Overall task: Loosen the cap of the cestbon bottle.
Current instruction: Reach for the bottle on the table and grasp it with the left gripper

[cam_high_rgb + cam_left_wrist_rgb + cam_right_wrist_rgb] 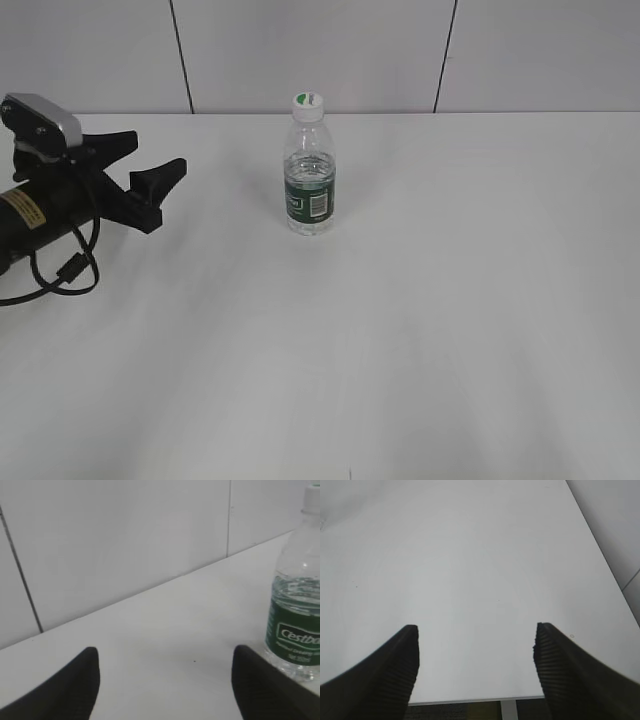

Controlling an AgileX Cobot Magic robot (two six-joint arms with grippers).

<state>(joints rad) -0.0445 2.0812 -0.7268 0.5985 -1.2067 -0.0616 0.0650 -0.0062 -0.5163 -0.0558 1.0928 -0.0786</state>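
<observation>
The cestbon bottle (296, 615) and its cap (312, 497) run past the left wrist view's edge.

Black left arm (50, 215) (yellow label, looped cable).

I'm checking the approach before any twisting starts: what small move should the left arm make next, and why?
Probably slide the left gripper rightward toward the cestbon bottle. Its jaws stand open and empty, well left of the bottle, which stands upright and free on the table with the cap on.

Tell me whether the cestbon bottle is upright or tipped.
Upright: the cestbon bottle stands on its base on the table, cap on top.
</observation>
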